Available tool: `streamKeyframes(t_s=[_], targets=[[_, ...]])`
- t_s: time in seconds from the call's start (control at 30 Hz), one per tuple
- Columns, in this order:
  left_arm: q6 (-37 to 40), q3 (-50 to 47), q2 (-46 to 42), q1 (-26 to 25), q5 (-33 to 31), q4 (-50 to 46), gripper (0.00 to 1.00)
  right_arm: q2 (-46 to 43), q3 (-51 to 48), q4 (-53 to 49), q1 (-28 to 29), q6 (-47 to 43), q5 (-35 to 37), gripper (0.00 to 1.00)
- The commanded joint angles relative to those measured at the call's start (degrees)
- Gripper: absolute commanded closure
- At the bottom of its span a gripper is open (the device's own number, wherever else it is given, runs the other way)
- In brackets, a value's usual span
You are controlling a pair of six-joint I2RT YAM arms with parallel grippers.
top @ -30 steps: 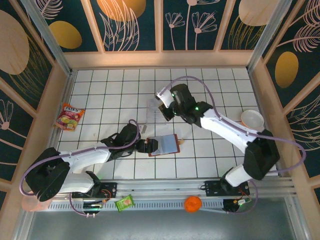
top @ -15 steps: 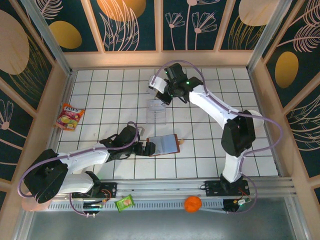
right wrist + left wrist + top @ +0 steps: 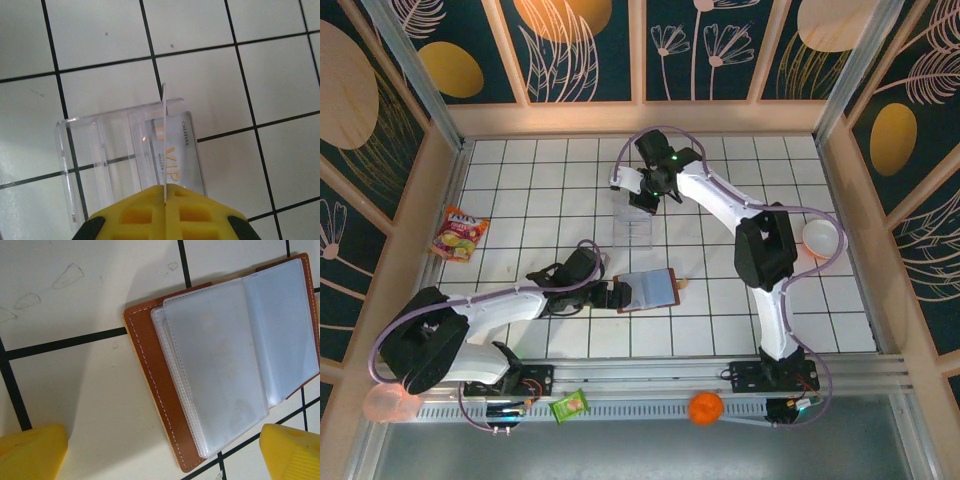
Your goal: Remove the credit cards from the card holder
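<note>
The small brown leather bifold card holder (image 3: 160, 405) is lying open and flat on the white gridded table (image 3: 520, 190), near the front centre. Its frosted plastic sleeves are fanning out to the right in the left wrist view. The left gripper (image 3: 611, 296) is hanging just beside the holder's left edge, with its yellow fingertips (image 3: 30, 455) standing wide apart and gripping nothing. The left arm is stretching low across the table from its base, with the forearm nearly level.

Farther back, a clear plastic tray (image 3: 95, 150) is sitting on the tiles, and a pale grey-white credit card with gold VIP lettering (image 3: 175, 150) is lying inside it. The right gripper (image 3: 164, 194) is pointing down directly above that tray, its jaws pinching shut on a second thin pale card (image 3: 624, 181), which is showing edge-on in the right wrist view. The right arm is rising from its base, bending at the elbow and curving left over the tray.

A white bowl (image 3: 823, 237) is sitting near the table's right edge, and a colourful snack packet (image 3: 459, 234) is lying at the left.
</note>
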Motion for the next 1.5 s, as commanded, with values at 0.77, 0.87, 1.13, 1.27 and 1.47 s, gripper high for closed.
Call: streamKeyframes(t_s=[0.77,0.87,1.13,1.27,1.47], targets=[[-0.76,0.66,1.57,0.84,0.41,-0.15,0.01,4.30,4.30,0.10,-1.60,-0.29,0.87,0.82],[-1.20,0.23,0.73,0.83,0.41,0.42,0.01,2.40,4.32,3.44,-2.06,2.58,-1.71,0.76],[-3.18,-1.70,-4.28,0.84,-1.09,2.45,0.01,-10.15,-10.12,24.28,-2.39,18.19,-8.22,0.70],[-4.39,-3.18,-7.75,0.83,-2.92,4.76,0.01,-18.97,-23.68,39.80,-2.40,34.51,-12.49,0.69],[-5.61,-5.00,-15.30,0.84,-7.31,7.32,0.01,-28.48,-40.37,54.89,-2.26,59.61,-10.67,0.66]])
